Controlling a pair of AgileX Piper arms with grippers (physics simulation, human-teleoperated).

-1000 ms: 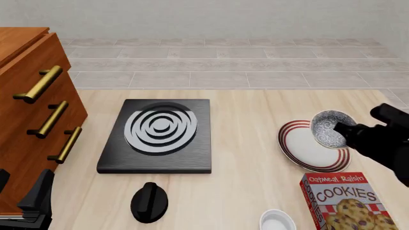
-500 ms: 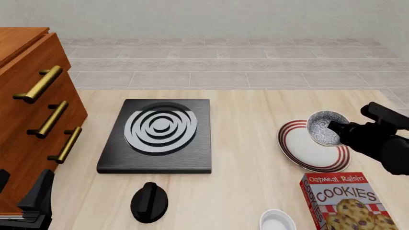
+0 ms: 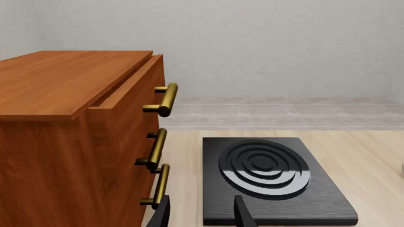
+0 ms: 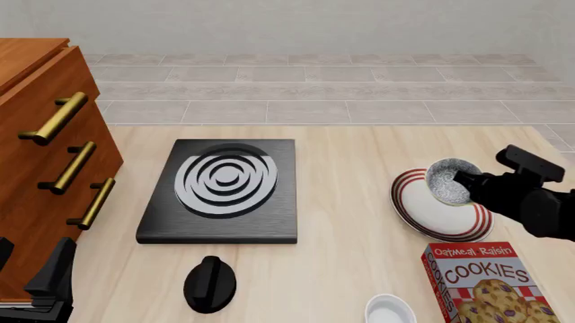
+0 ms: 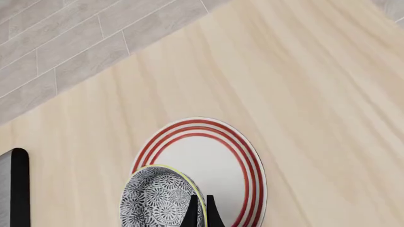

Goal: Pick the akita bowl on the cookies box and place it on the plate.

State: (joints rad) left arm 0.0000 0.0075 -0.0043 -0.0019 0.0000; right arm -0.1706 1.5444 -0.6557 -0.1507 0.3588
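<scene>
We were looking at a simulated home kitchen. A pale wooden table (image 4: 359, 148) carried a black square stove (image 4: 222, 192) with white spiral rings, and its black knob (image 4: 210, 283) lay just in front of it. At the left edge stood a reddish wooden drawer cabinet (image 4: 40, 155) with brass bar handles (image 4: 54, 119). Tableware and groceries pointed the same way: a white plate (image 4: 437, 208) with dark red rings, a speckled akita bowl (image 4: 446, 182), a plain white small bowl (image 4: 389, 311) and a red cookies box (image 4: 485, 282) lettered "Oatmeal Raisin COOKIES". Beyond the table we saw a grey tiled floor (image 4: 314, 84) and a plain pale wall (image 4: 297, 27).
</scene>
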